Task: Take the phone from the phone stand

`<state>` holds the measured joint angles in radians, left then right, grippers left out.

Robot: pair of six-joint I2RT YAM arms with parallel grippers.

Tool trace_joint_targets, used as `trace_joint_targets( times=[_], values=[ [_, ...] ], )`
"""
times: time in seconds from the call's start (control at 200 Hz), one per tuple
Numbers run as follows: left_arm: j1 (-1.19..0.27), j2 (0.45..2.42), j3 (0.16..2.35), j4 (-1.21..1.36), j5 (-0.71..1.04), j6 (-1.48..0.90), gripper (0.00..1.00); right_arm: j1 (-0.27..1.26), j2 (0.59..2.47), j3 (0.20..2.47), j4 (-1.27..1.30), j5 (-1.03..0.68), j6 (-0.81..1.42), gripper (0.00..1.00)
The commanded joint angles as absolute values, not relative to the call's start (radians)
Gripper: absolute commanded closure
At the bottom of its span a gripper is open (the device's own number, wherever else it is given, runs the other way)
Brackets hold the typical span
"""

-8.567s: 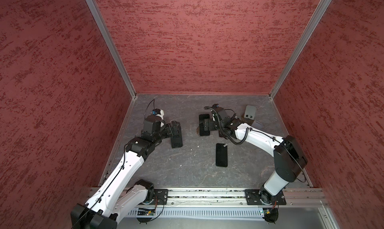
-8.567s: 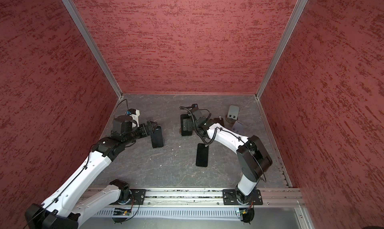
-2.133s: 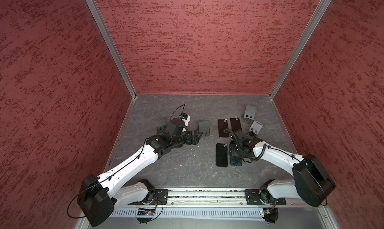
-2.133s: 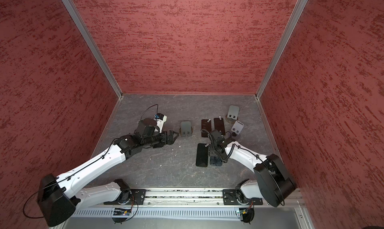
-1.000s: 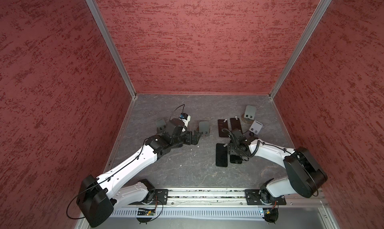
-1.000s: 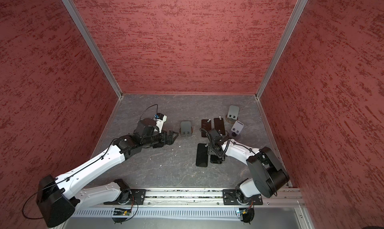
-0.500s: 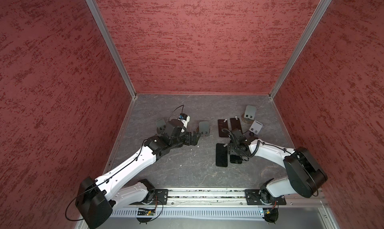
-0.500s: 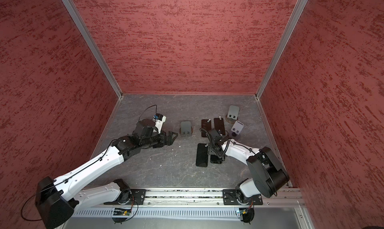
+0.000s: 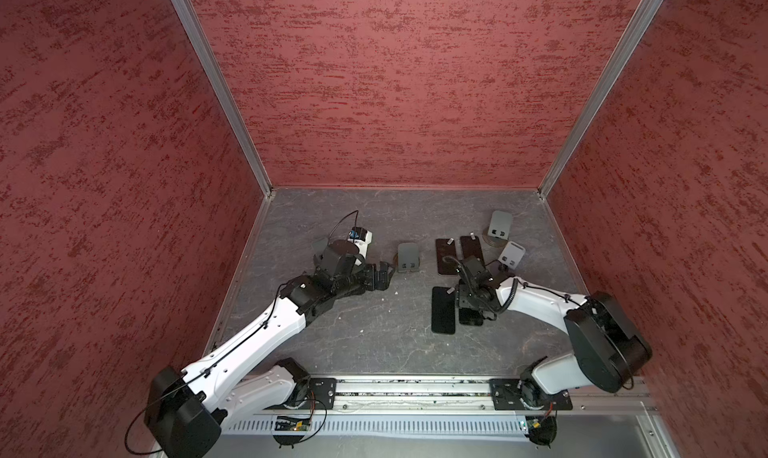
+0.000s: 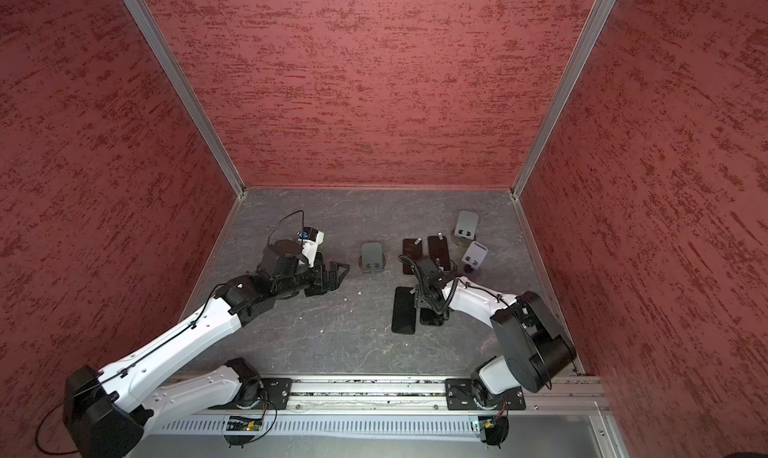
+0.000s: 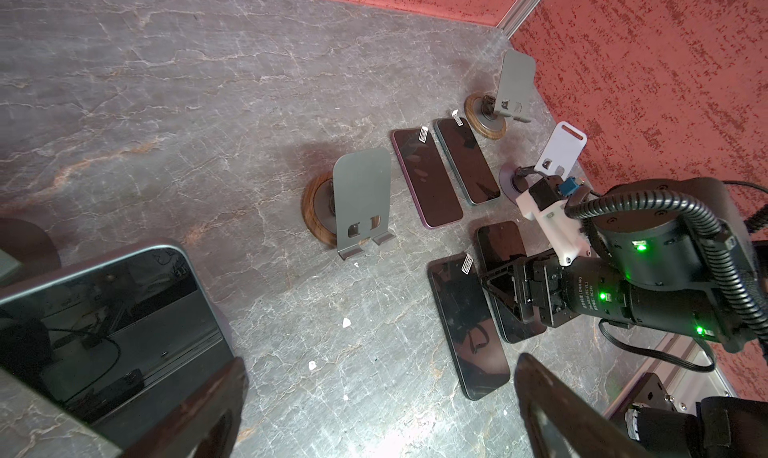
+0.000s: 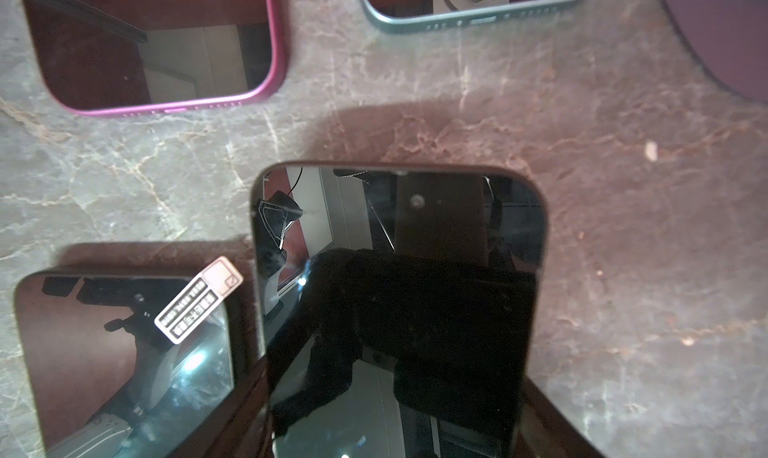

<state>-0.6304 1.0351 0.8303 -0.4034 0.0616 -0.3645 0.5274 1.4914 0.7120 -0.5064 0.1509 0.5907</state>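
Right pincer (image 12: 397, 393) tight across the phone (image 12: 399, 248) — screen up, long axis near-to-far

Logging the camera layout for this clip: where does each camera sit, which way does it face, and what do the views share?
Top views: high above the front rail, looking down toward the back wall; the left arm and right arm show whole.
Left wrist: on the left arm, looking across the floor at an empty stand and the right arm; left jaws wide open.
Right wrist: looking down on the black phone gripped by the right jaws.
Shared: both wrist views show the purple phone.
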Motion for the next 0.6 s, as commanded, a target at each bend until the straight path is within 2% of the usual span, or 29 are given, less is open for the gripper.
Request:
trace_joint_targets(
  times=[0.0,0.596],
  values=[
    [-0.623,1.020,0.817,-0.405,0.057,-0.350,0.00,0.519,1.563,0.658,-0.517,0.062,0.603,0.29],
    [-0.620,1.005,0.832,-0.430,0.063,-0.354,0.00,0.520,1.565,0.631,-0.505,0.041,0.604,0.23]
  ],
)
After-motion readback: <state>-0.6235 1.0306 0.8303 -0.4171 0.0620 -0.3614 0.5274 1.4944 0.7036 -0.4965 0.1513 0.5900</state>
